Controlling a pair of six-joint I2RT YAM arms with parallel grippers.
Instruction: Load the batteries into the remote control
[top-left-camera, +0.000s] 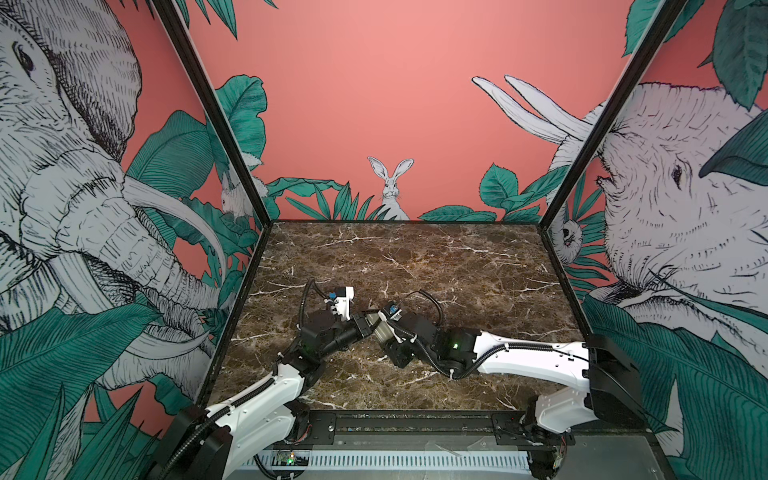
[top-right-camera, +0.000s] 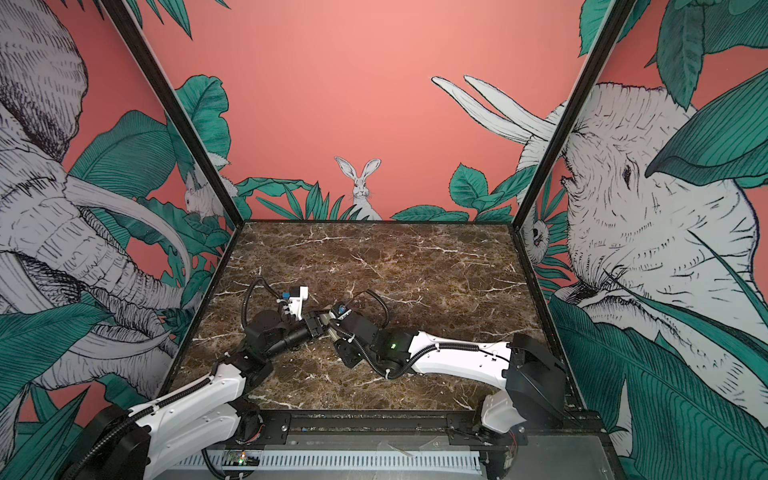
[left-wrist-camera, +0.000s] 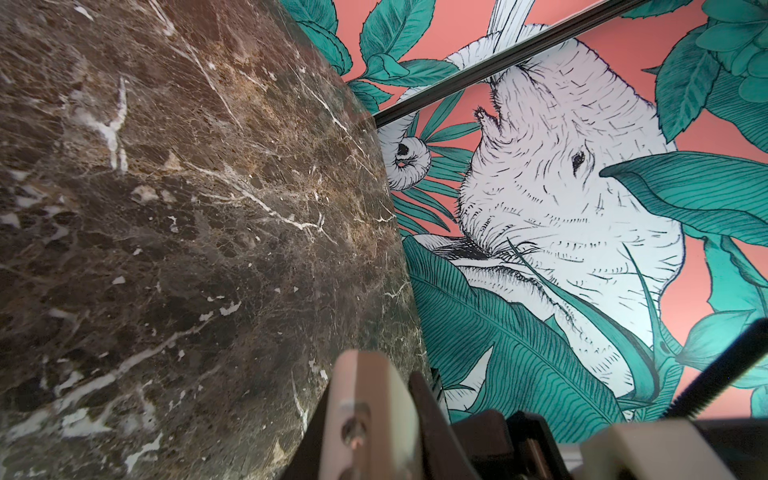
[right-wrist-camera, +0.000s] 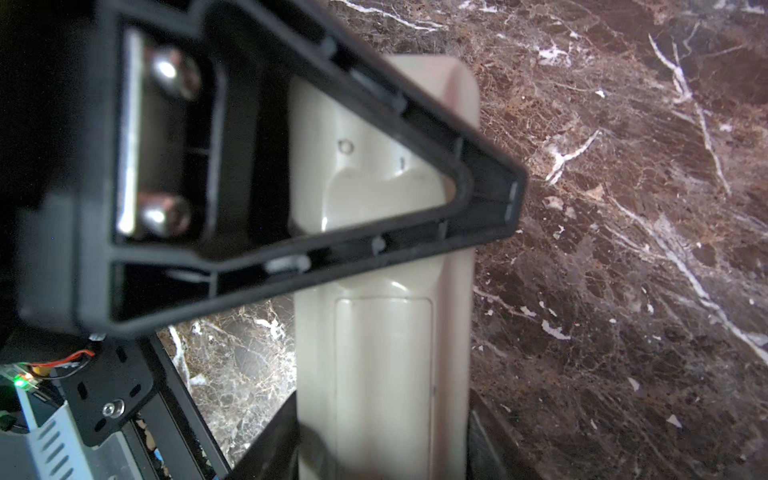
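You have a brown, white-veined marble table (top-left-camera: 415, 257); a black rail (top-left-camera: 415, 420) runs along its near edge.

White arm shells (top-left-camera: 536, 359), black joints (top-left-camera: 320, 328), ribbed black cables (top-left-camera: 304, 301).

Remote control (right-wrist-camera: 382, 365) blurred; one end cropped

Remote control (right-wrist-camera: 382, 374) glossy beige plastic; table (top-left-camera: 415, 257) polished brown marble.
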